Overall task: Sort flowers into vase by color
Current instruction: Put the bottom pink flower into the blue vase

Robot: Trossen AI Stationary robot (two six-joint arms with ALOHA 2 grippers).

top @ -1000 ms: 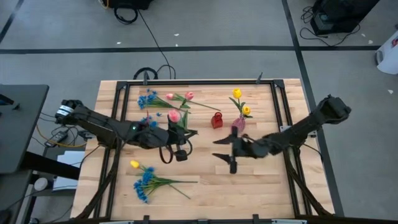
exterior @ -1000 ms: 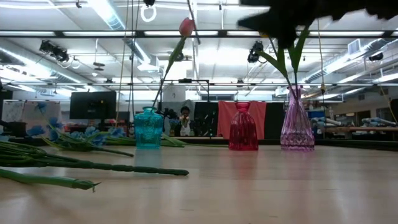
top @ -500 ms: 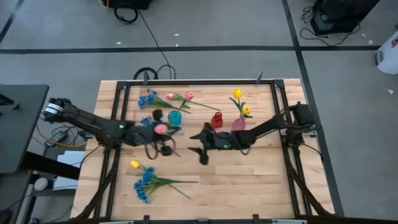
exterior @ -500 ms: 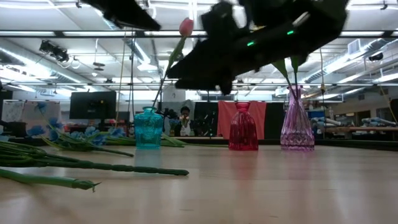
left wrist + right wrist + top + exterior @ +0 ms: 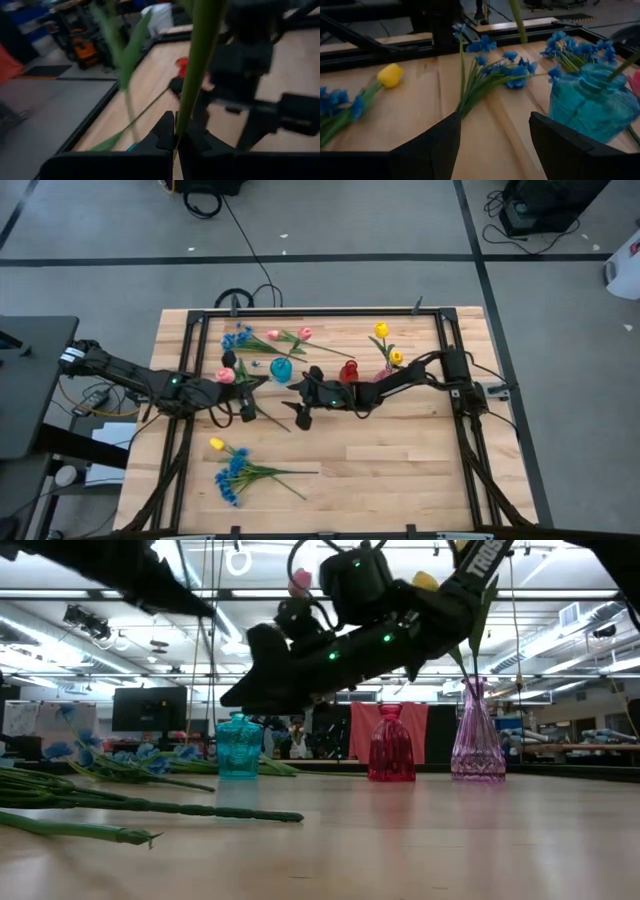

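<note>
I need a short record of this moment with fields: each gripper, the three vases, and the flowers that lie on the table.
left gripper: shut on the pink tulip, stem between its fingers
right gripper: open, empty, near the teal vase
red vase: no flower seen in it
pink vase: holds yellow tulips
lying on table: blue sprays, one pink tulip at far side; one yellow tulip with blue sprays at near side

Grey floor (image 5: 350, 220) with dark tape lines, ceiling strip lights (image 5: 170, 560), red curtain (image 5: 425, 730) behind.
</note>
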